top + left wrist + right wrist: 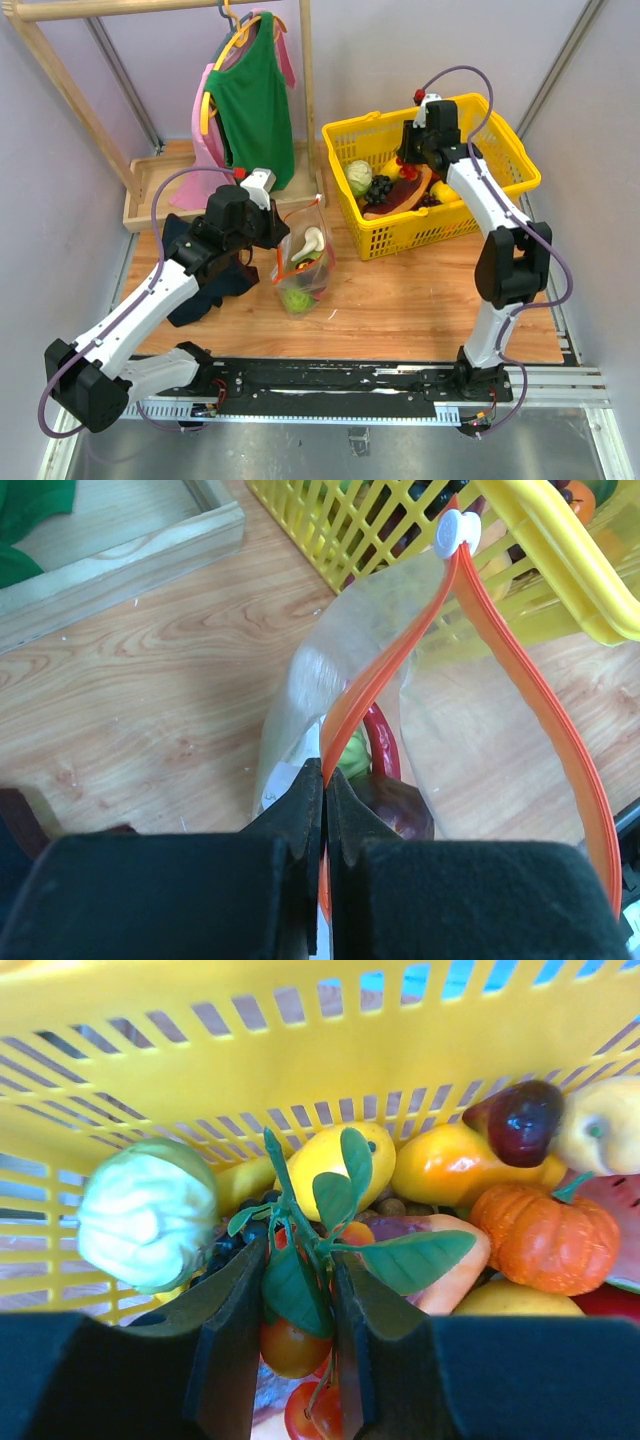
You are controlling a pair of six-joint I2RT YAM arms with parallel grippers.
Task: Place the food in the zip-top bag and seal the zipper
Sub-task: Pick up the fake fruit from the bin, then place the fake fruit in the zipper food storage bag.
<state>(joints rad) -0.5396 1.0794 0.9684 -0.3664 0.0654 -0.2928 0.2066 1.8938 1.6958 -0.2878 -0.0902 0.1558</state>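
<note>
The clear zip-top bag (303, 262) stands open on the table, left of the yellow basket (430, 110). It holds a green piece (296, 299), a red chilli (385, 745) and a dark red piece (400, 805). My left gripper (325, 780) is shut on the orange-red zipper (560, 730) at the bag's near mouth edge; the white slider (452, 530) is at the far end. My right gripper (300, 1255) is down inside the basket, shut on a leafy tomato sprig (295, 1345). Around it lie a pale green cabbage (147, 1215), a lemon (335, 1165) and an orange pumpkin (545, 1235).
A wooden clothes rack with green and pink garments (252, 95) stands at the back left on a wooden tray base (150, 185). A dark cloth (205, 275) lies under my left arm. The basket walls (300, 1070) leave open room around my right gripper.
</note>
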